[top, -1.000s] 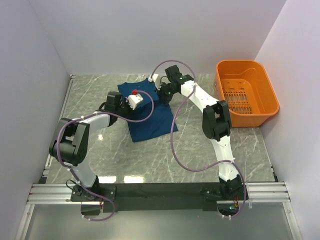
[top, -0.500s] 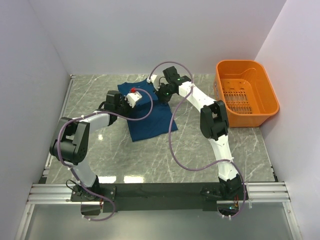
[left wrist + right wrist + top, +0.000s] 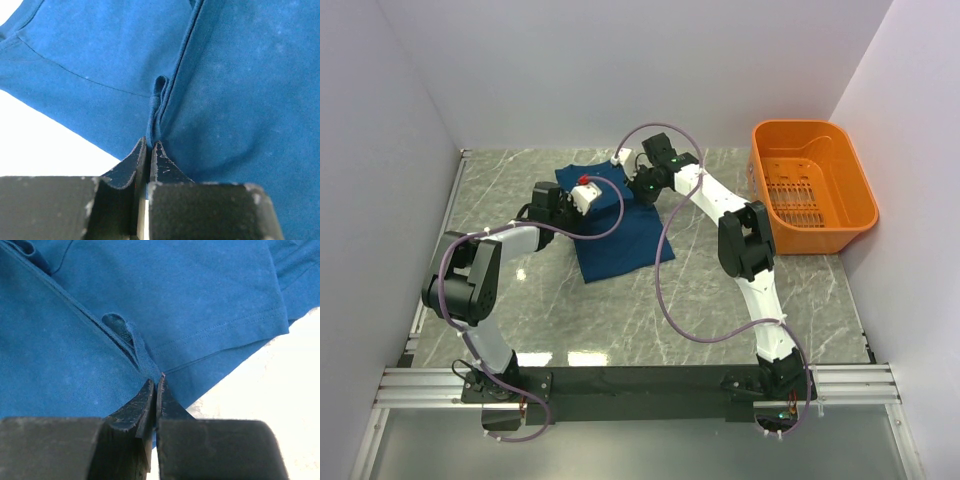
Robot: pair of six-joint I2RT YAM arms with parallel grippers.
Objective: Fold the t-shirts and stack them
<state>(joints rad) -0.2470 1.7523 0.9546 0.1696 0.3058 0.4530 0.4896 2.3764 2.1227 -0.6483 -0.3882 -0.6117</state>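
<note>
A raised seam of the dark teal-blue cotton t-shirt (image 3: pixel 620 240), at the top view's upper centre, was clamped tight by the left gripper (image 3: pixel 149 145) and the right gripper (image 3: pixel 155 382). Both had been shifted slightly.

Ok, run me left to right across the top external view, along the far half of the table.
left gripper → right gripper → orange basket. The t-shirt lies under both grippers, so it gets no slot of its own.
</note>
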